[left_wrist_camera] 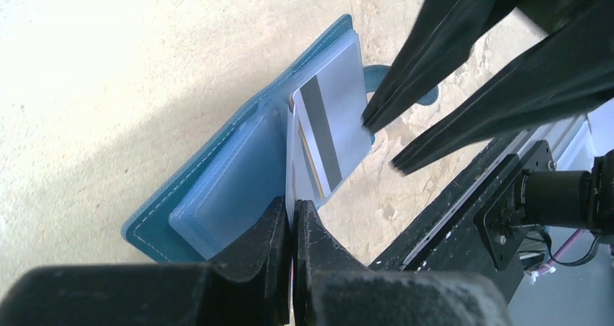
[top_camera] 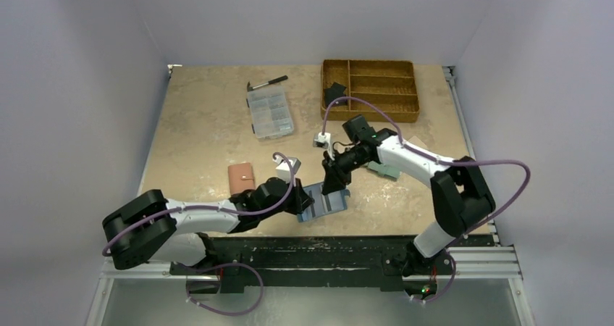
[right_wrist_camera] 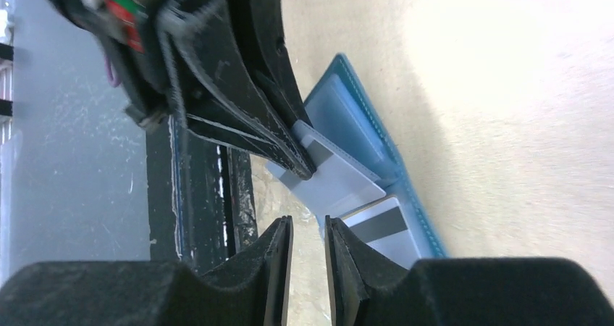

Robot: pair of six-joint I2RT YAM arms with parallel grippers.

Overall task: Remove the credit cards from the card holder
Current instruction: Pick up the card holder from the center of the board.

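The job is just starting: no card is out yet. Both arms reach low to the open card holder (top_camera: 329, 206), which lies flat between them. The left gripper (left_wrist_camera: 293, 211) is squeezed tight on its thin pale inside flap. The right gripper (right_wrist_camera: 308, 228) is a little open and empty, right at the grey card (left_wrist_camera: 340, 123) poking out.

Harsh overexposed glare, blurred foreground

card holder (top_camera: 324, 201) on table (top_camera: 203, 123), tray (top_camera: 384, 116) behind
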